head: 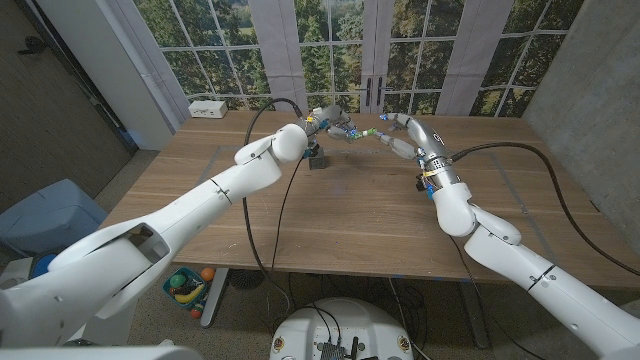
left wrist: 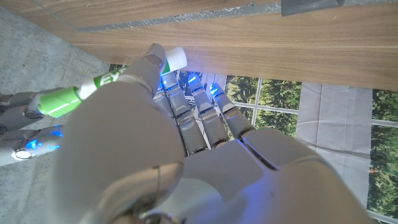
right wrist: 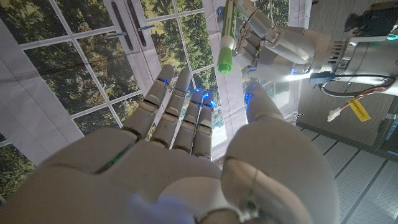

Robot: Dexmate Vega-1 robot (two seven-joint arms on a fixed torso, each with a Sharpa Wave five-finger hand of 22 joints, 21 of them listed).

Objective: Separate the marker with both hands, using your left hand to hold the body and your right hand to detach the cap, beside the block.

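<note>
My left hand (head: 328,122) holds a white marker (head: 358,133) up above the far middle of the table, pointing toward my right hand. The marker body (left wrist: 115,77) is pinched in my left hand (left wrist: 186,143), and the green cap (left wrist: 61,101) is on the marker. My right hand (head: 397,137) hovers at the cap end with fingers spread. In the right wrist view the green cap (right wrist: 224,58) hangs just beyond my right hand (right wrist: 199,155), between thumb and fingers, and I cannot tell if they touch. The small dark block (head: 316,156) stands on the table below my left hand.
A white box (head: 208,108) sits at the table's (head: 350,220) far left corner. Black cables (head: 520,160) arc over the table from both arms. A blue bin (head: 50,215) stands on the floor left of the table. Windows line the back.
</note>
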